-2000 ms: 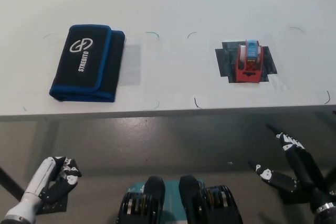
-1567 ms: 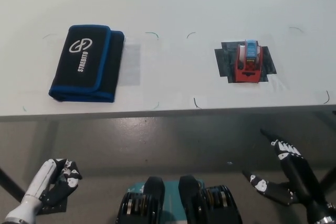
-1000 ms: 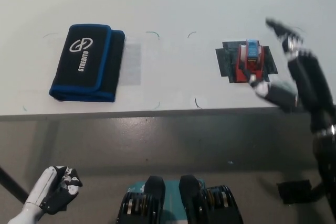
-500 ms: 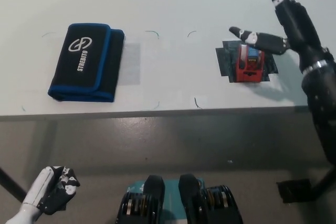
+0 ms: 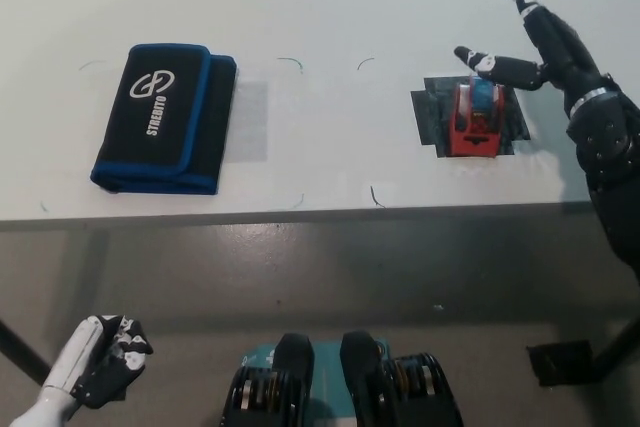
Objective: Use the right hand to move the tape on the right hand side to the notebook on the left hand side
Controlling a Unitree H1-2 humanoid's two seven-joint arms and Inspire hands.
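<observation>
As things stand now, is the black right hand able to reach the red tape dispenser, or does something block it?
Probably yes. The right hand is open, just beyond and to the right of the tape dispenser, which stands alone on its dark patch with nothing beside it. The left hand rests low, away from the table.

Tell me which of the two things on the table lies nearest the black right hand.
The red tape dispenser on its dark patch, just beside the open right hand; the black, blue-edged notebook lies far left.

The white surface between the tape and the notebook is bare, so a hand can pass.
</observation>
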